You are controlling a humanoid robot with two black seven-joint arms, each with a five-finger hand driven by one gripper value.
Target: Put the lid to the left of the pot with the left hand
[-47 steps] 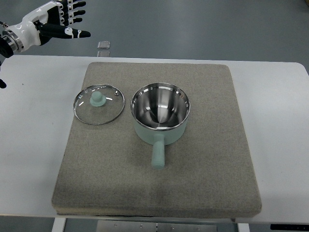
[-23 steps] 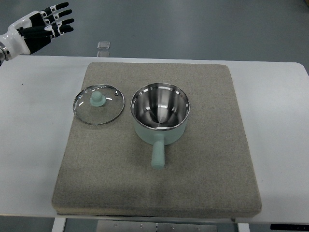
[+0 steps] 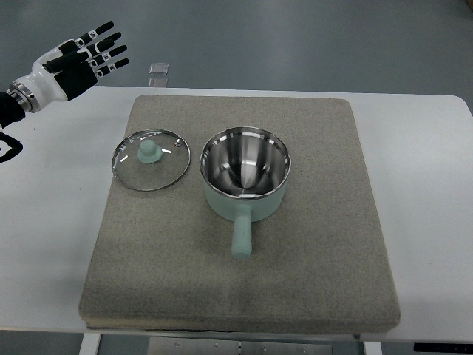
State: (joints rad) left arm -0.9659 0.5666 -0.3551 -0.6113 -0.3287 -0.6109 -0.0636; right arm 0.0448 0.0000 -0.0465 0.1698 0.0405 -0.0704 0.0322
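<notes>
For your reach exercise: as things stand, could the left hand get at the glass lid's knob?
Probably yes. The left hand hovers open beyond the table's far left corner, and nothing stands between it and the lid, whose knob faces up, clear of the pot.

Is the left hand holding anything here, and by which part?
Nothing. The left hand is open, away from the lid, which lies left of the pot.
</notes>
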